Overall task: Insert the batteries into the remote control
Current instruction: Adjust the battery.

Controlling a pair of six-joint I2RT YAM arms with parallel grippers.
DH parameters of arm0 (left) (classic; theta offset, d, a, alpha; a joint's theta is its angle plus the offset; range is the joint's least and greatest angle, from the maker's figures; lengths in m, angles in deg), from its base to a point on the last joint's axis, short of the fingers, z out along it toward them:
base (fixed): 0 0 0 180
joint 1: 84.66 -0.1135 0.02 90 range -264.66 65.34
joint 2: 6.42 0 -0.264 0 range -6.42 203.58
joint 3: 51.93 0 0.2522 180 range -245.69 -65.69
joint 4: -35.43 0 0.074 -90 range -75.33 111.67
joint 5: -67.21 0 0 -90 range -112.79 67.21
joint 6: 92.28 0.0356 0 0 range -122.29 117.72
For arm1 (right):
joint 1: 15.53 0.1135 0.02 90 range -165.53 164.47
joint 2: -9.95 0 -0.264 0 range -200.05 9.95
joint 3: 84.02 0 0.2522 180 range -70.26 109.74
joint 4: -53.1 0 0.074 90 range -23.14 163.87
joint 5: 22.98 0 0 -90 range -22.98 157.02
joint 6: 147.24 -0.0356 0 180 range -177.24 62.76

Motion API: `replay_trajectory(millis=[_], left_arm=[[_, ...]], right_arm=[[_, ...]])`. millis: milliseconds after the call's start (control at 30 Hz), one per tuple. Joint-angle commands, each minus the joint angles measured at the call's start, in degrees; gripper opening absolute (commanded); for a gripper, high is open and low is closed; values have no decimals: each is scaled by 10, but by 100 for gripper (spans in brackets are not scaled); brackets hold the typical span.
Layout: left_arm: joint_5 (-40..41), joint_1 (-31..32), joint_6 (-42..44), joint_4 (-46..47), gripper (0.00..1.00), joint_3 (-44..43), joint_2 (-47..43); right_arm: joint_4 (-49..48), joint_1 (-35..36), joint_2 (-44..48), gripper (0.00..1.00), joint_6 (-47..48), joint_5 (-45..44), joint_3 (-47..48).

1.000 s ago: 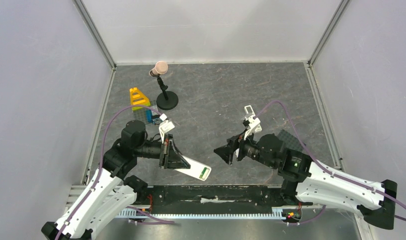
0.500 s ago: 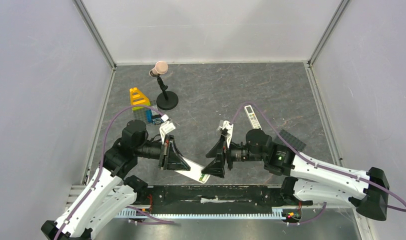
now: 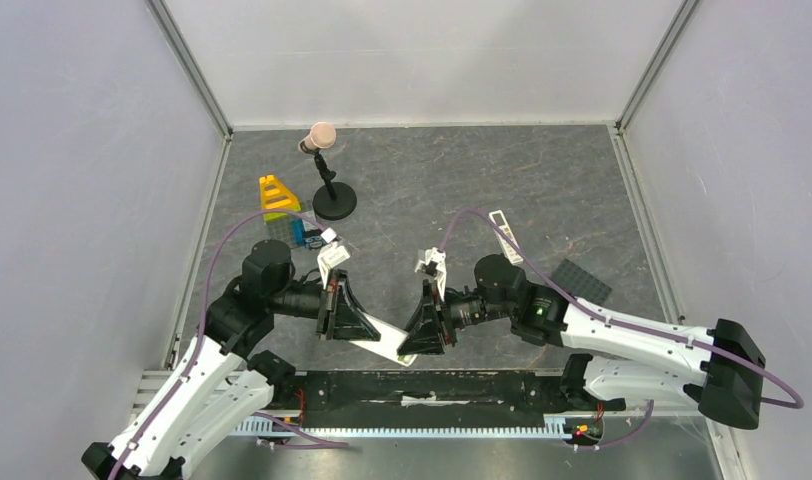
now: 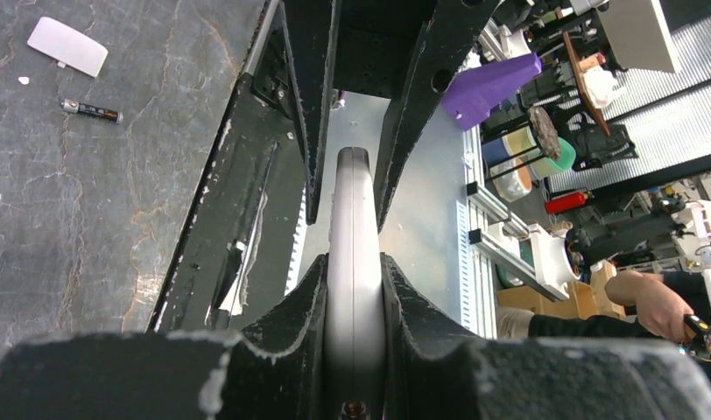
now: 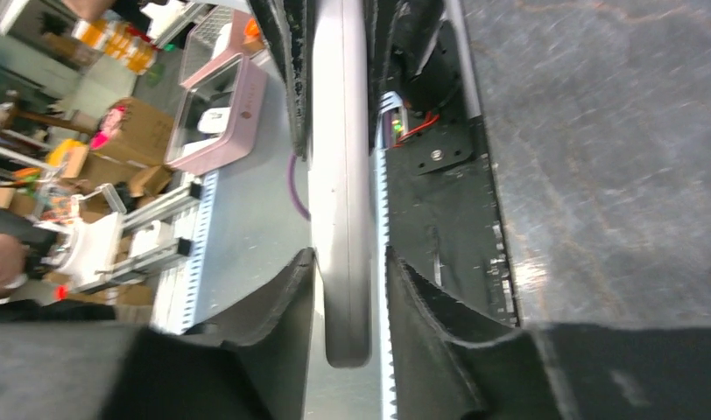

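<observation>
1. The left jaws clamp the remote control [image 3: 390, 340] above the near edge of the tabletop [image 3: 432, 200]. The right jaws straddle its right end, with narrow gaps showing.
2. Risk: uneven closure of the right jaws twists the remote control free, and it drops.
3. Count: one held remote control, one slim remote [image 3: 503, 233], one battery [image 4: 89, 109] visible.

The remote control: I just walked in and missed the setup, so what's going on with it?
The left gripper is shut on the remote control, holding it roughly flat near the front edge of the table. The right gripper has its jaws straddling the remote's other end, with a thin gap showing on one side, so it seems not to be gripping. One battery lies loose on the table beside a small white plastic piece.
</observation>
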Motion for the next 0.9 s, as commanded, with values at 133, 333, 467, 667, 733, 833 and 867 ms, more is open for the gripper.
replay_trajectory(millis=[133,333,467,667,733,833,867], left_arm=[[-19,2,4,56,14,-25,-10],[21,3,-66,119,54,-24,-28],[122,2,-155,176,63,-13,-50],[251,3,-311,313,65,52,-60],[263,2,-344,376,64,82,-65],[298,3,-366,402,64,107,-76],[307,2,-371,406,63,112,-80]], right_arm=[[-100,2,-9,13,-64,27,-8],[-186,1,-13,7,-119,-18,-21],[-276,2,-8,6,-169,-73,-50],[-409,3,-16,6,-247,-160,-88],[-444,5,-27,5,-270,-186,-96],[-485,7,-37,5,-302,-230,-106],[-503,7,-40,5,-315,-243,-113]])
